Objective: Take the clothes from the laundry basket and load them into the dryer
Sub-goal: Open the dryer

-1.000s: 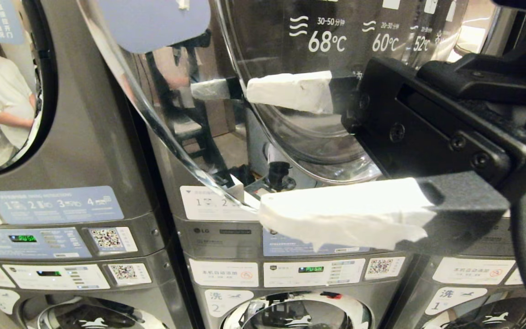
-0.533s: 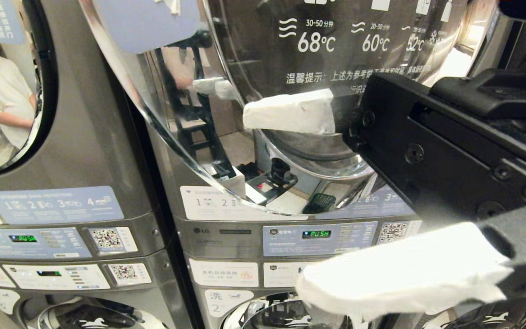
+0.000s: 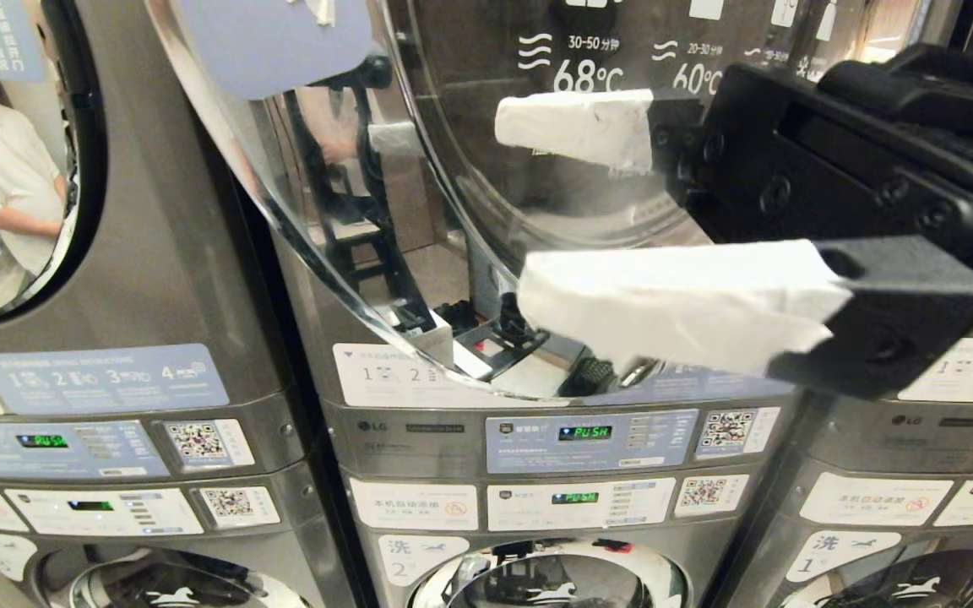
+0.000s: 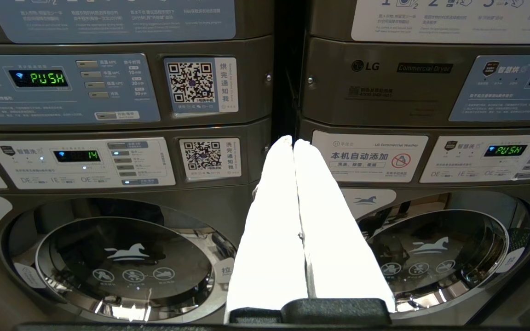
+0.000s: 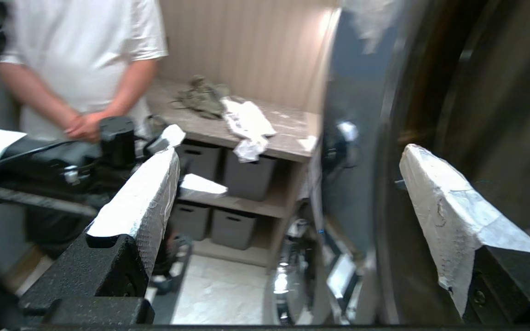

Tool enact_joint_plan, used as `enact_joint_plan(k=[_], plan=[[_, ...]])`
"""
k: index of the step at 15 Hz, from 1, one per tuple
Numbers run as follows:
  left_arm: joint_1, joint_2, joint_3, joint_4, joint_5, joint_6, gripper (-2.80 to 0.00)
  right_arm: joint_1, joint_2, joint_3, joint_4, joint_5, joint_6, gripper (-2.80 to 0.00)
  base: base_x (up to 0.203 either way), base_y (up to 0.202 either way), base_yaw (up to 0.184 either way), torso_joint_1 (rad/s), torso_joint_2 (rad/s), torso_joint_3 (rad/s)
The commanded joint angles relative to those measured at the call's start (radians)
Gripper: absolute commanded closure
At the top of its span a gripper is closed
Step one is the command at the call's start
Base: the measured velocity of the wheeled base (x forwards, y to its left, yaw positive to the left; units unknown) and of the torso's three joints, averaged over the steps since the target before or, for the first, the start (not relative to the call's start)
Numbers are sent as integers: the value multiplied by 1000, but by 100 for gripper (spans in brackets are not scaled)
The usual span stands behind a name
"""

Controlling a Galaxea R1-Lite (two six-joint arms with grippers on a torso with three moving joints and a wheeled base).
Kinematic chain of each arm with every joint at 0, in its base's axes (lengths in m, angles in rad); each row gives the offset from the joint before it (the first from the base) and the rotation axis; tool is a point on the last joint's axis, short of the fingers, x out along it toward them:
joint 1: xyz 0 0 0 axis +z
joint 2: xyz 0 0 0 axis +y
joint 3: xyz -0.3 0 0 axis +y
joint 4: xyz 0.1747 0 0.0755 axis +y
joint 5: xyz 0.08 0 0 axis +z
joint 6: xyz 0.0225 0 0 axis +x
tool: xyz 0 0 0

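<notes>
The dryer [image 3: 419, 426] is the upper grey machine of the middle stack, and its round glass door [image 3: 326, 219] stands swung out. My right gripper [image 3: 512, 211] hangs open in front of the door glass, its white-taped fingers [image 3: 672, 304] far apart and nothing held. In the right wrist view the door's edge [image 5: 352, 151] lies between the spread fingers of the right gripper [image 5: 290, 151]. My left gripper [image 4: 292, 140] is shut and empty, parked low and pointing at the gap between two machine stacks. The laundry basket and the clothes in it are out of view.
Washers [image 3: 550, 583] sit under each dryer, with lit control panels [image 3: 588, 439]. Another stack [image 3: 115, 397] stands to the left. A person in a white shirt [image 5: 85, 41] stands near a counter [image 5: 288, 124] with loose cloths [image 5: 246, 124] and grey bins [image 5: 246, 177] below.
My right gripper dipped low half a second ago and has risen again, staying wide open. The door glass has shifted slightly left. The left arm has not moved.
</notes>
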Motion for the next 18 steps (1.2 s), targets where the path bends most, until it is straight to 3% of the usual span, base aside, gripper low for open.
enact_joint_plan(k=[1, 6, 18], plan=[[0, 0, 0, 0, 0, 0, 0, -5, 43, -41, -2, -22, -6, -280, 0, 0, 0, 0, 0, 0], [0, 0, 0, 0, 0, 0, 0, -5, 152, -158, 3, -47, -20, -280, 0, 0, 0, 0, 0, 0], [0, 0, 0, 0, 0, 0, 0, 34, 165, -149, 3, 53, -11, -280, 0, 0, 0, 0, 0, 0]])
